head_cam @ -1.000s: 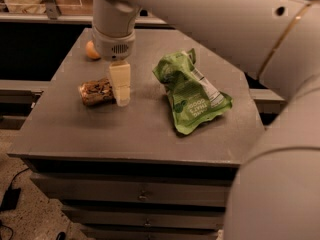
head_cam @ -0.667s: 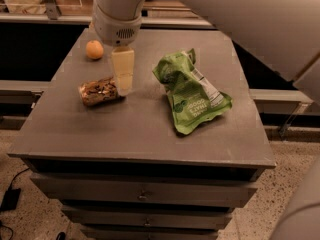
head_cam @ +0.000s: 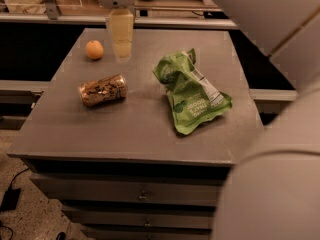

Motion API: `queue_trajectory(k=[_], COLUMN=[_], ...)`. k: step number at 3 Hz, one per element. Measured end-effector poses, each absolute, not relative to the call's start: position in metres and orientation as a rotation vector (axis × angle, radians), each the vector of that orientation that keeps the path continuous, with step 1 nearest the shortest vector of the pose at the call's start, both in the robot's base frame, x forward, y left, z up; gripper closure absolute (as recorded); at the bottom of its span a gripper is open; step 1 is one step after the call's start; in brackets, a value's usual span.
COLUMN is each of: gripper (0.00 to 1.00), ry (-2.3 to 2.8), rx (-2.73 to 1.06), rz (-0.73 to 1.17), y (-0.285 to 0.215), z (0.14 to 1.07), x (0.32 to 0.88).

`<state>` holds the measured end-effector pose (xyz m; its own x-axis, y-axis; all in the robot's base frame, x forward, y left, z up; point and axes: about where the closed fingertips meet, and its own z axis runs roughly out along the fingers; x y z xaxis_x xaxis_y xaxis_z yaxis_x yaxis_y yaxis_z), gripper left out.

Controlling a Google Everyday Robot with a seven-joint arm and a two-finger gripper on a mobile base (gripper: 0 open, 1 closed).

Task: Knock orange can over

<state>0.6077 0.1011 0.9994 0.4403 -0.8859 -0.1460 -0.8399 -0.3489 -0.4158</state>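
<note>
Sitting near the left rear corner of the grey tabletop (head_cam: 125,134), a small round orange fruit (head_cam: 94,49) stands apart from everything else. Just in front of it and slightly to the right, the orange can (head_cam: 103,90) lies flat on its side, its long axis running roughly left to right, dark lettering facing up.

Above and behind the can hangs the gripper (head_cam: 120,36), a pale block raised clear of the surface and touching nothing; whether it is spread or pressed together, I cannot tell from this angle.

Farther right, a crumpled green snack bag (head_cam: 192,91) rests well apart from the can. The robot's white arm (head_cam: 280,184) fills the right edge.

With the can already down, the knocking step looks done, and the task reads as essentially finished. The next move probably calls only for drawing the gripper away without brushing the fruit or rolling the can.

The table is a matte grey cabinet with drawers (head_cam: 144,196) below, on a speckled floor (head_cam: 30,219), with a rail (head_cam: 200,21) running behind.
</note>
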Motion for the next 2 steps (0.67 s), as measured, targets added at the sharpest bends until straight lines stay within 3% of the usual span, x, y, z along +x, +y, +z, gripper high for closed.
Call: queue_trajectory(k=[2], gripper=[0.00], ry=[1.476], rx=[-2.135], rz=[-0.145], y=[0.1048], z=[1.0484], x=[0.6357])
